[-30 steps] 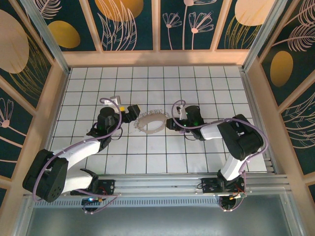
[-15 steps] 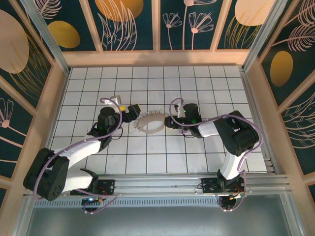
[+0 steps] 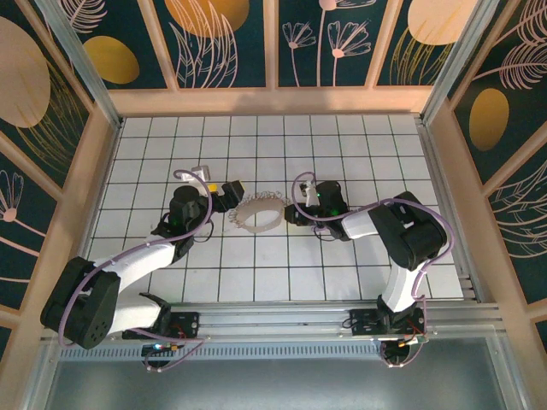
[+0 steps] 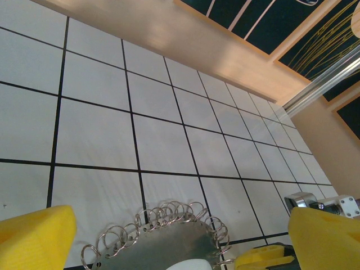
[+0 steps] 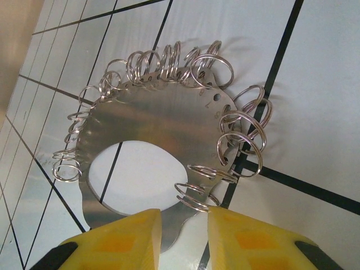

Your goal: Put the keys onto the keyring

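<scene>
The keyring (image 3: pixel 259 213) (a flat metal plate with many wire rings along its edge) lies on the white tiled worktop (image 3: pixel 359 145), between the two hands. The left hand (image 3: pixel 232 203) is spread wide, with its yellow fingers well above the worktop, clear of the plate. The right hand (image 5: pixel 184 218) has its fingers near together about the plate's rim; whether they really pinch it, I cannot tell.

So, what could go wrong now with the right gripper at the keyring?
The right gripper straddles the thin edge of the keyring, which lies flat on the tiles: closing might push it away instead of pinching it. One of the plate's wire rings sits right by the fingers and could get caught.
</scene>
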`<state>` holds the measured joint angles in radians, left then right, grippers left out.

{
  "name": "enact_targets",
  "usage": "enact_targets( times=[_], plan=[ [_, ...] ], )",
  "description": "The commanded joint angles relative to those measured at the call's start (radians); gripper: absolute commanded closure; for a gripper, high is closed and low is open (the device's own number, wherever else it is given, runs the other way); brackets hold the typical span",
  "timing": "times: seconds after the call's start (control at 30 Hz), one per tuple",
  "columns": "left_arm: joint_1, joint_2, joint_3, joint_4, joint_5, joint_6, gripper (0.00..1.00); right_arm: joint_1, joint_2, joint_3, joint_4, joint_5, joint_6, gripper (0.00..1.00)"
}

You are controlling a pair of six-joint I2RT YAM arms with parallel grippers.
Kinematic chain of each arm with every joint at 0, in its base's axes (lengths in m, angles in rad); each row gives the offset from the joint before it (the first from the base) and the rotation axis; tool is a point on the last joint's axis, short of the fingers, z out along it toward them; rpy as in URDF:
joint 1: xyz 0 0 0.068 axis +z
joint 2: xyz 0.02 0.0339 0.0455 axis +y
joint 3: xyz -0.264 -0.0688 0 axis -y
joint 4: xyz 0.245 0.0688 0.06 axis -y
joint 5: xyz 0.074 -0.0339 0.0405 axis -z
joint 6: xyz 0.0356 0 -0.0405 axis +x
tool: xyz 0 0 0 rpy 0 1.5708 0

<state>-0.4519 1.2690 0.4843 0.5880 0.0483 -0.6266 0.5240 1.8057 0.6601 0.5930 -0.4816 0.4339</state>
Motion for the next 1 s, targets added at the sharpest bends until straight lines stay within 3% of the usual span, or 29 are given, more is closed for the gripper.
enact_targets(
  times=[0.0,0.37,0.57,0.97],
  plan=[
    [-0.007,0.009,0.005,0.041,0.013,-0.003,0.03,0.014,-0.007,-0.016,0.041,-0.032,0.017,0.72],
    [-0.007,0.017,-0.002,0.055,0.015,-0.009,0.03,0.018,-0.058,-0.037,0.025,-0.020,0.005,0.72],
    [-0.007,0.027,0.000,0.059,0.023,-0.013,0.03,0.018,-0.076,-0.019,-0.007,0.009,-0.010,0.59],
    [-0.008,0.032,0.004,0.056,0.027,-0.012,0.03,0.018,-0.003,0.056,-0.019,0.013,-0.013,0.57]
  ],
)
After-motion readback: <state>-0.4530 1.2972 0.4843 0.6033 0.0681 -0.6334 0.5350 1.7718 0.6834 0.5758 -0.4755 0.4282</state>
